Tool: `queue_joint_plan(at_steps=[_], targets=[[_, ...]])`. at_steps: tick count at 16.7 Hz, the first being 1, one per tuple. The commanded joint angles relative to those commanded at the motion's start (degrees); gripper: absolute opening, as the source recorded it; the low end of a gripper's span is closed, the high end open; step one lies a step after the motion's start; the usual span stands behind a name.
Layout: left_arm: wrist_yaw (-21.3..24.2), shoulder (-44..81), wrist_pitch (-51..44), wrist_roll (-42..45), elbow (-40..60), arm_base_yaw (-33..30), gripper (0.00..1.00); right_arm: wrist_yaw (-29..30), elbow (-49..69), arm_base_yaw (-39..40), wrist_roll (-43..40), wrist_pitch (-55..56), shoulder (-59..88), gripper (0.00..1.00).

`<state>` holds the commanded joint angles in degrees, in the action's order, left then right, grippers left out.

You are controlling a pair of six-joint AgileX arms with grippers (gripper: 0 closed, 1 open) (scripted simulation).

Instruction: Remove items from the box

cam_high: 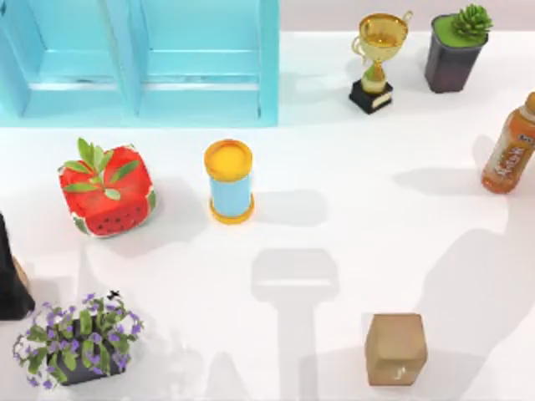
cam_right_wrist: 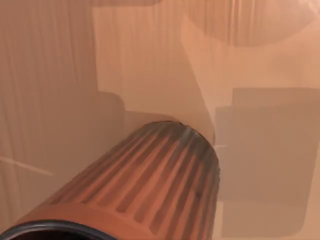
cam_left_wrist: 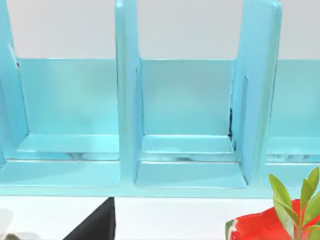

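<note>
Apparently light, stiff ribbed cup (cam_right_wrist: 150,185) lay on its side against tan surface, right below right wrist camera; ribs offered grip across body. Finger state: cannot tell. Tan block (cam_high: 395,348) stood on table.

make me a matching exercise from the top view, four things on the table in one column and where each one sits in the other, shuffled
Things:
1. tan block
2. blue cylinder with orange ends
3. gold trophy
4. orange drink bottle

Places:
A. at the right edge of the table
B. near the front edge, right of centre
C. at the back, left of the dark pot with the green plant
D. near the middle, right of the watermelon-patterned pot

Pairs: 1-B, 2-D, 3-C, 4-A
</note>
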<state>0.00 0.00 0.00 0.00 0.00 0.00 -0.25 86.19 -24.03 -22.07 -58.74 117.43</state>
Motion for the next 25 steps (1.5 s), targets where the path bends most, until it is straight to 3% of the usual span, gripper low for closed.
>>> queue_joint_plan(at_steps=[13,25], targets=[[0.0,0.0,0.0,0.0,0.0,0.0,1.0,0.0,0.0,0.0,0.0,0.0,0.0,0.02],[0.0,0.0,0.0,0.0,0.0,0.0,1.0,-1.65,2.08,-1.02,-0.31,-1.71,-1.02,0.0]])
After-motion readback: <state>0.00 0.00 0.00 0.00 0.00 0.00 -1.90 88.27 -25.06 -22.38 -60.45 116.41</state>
